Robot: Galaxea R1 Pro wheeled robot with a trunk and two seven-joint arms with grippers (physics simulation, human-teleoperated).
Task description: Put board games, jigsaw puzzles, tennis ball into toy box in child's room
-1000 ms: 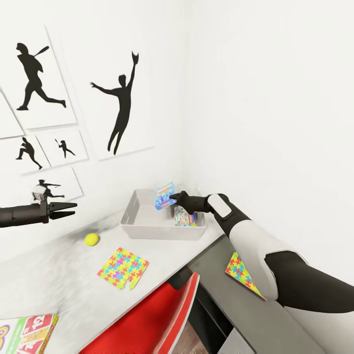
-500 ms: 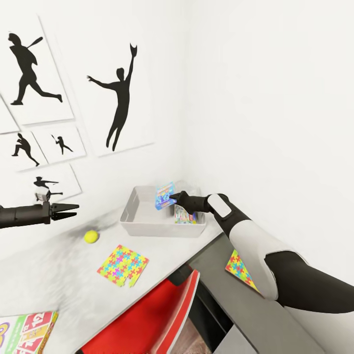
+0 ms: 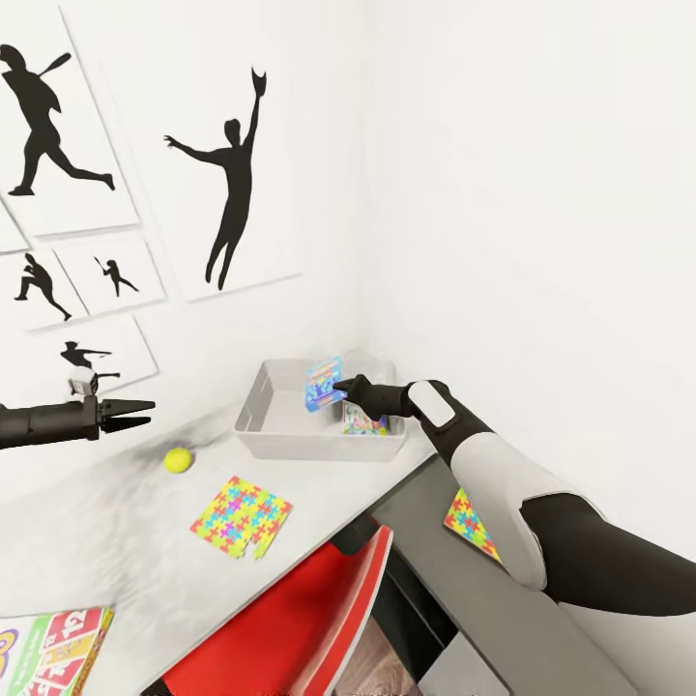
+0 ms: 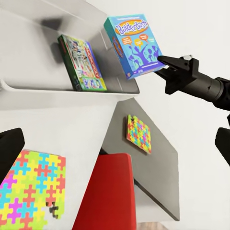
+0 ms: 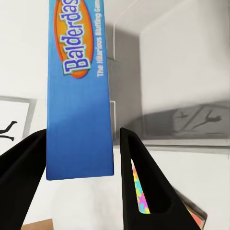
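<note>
My right gripper [image 3: 340, 390] is shut on the small blue board game [image 3: 324, 384], holding it upright over the light-grey toy box [image 3: 290, 440] in the table's far corner. The right wrist view has this blue box [image 5: 79, 96] between the two black fingers. A white-green board game [image 4: 81, 62] leans inside the box. The tennis ball [image 3: 177, 460] and one jigsaw puzzle [image 3: 242, 517] lie on the pale table top [image 3: 116, 541]. The other jigsaw puzzle [image 3: 471, 525] lies on the dark grey section. The Skip-Bo game [image 3: 48, 652] lies at the near left. My left gripper [image 3: 145, 413] hovers open, left of the ball.
A red chair [image 3: 300, 619] is tucked under the table edge between the two puzzles. Walls close the corner behind and to the right of the toy box, with black silhouette pictures [image 3: 227, 184] on the left wall.
The head view has shifted, so the wall pictures and table things sit a little higher and further left. The right gripper still holds the blue game over the toy box.
</note>
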